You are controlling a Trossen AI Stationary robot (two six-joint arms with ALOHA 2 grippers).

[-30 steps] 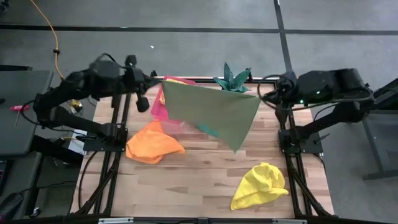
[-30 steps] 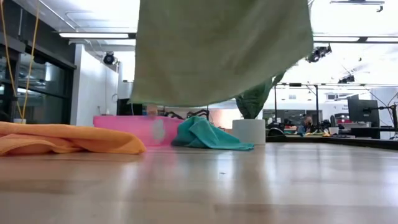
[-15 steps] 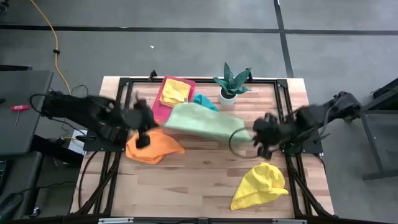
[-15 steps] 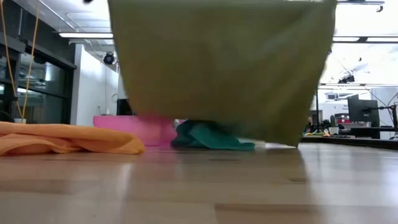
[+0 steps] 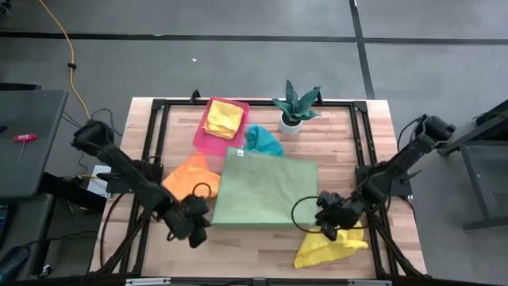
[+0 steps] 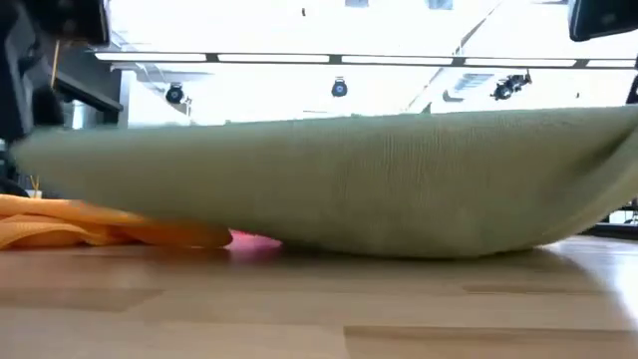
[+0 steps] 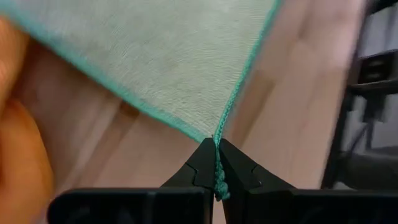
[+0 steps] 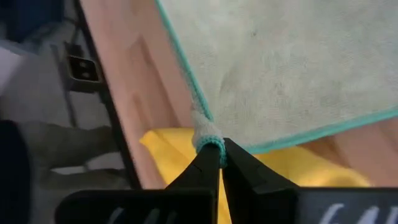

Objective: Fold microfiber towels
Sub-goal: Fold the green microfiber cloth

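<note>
A light green towel (image 5: 262,191) is spread out at the table's middle, its near edge held up in the air. My left gripper (image 5: 195,222) is shut on its near left corner and my right gripper (image 5: 325,216) on its near right corner. In the low view the green towel (image 6: 379,189) sags onto the wood in the middle and rises toward both ends. An orange towel (image 5: 186,176) lies bunched by its left edge and a teal towel (image 5: 262,141) at its far edge. One yellow towel (image 5: 332,245) lies crumpled at the near right, another yellow towel (image 5: 224,117) in the pink tray (image 5: 200,137). My left gripper pinches the green towel's near left corner (image 7: 216,167) between its two fingertips, slanting down from the near left. The teal hem runs straight into the jaws. The corner is held well off the wood. My right gripper pinches the near right corner (image 8: 208,138) between its fingertips, slanting down from the near right. The hem is bunched into a small knob at the tips. The corner hangs above the yellow towel (image 8: 186,155).
A potted plant (image 5: 294,104) stands at the far edge beside the tray. Black frame rails (image 5: 151,151) run along both sides of the table. Bare wood (image 5: 246,250) shows near the front edge between the grippers.
Both grippers have come down from high over the far side toward the near edge, staying shut on the green towel's corners. The towel, which hung as a sheet in the air, now is spread over the table's middle, far edge down, near edge still held up.
</note>
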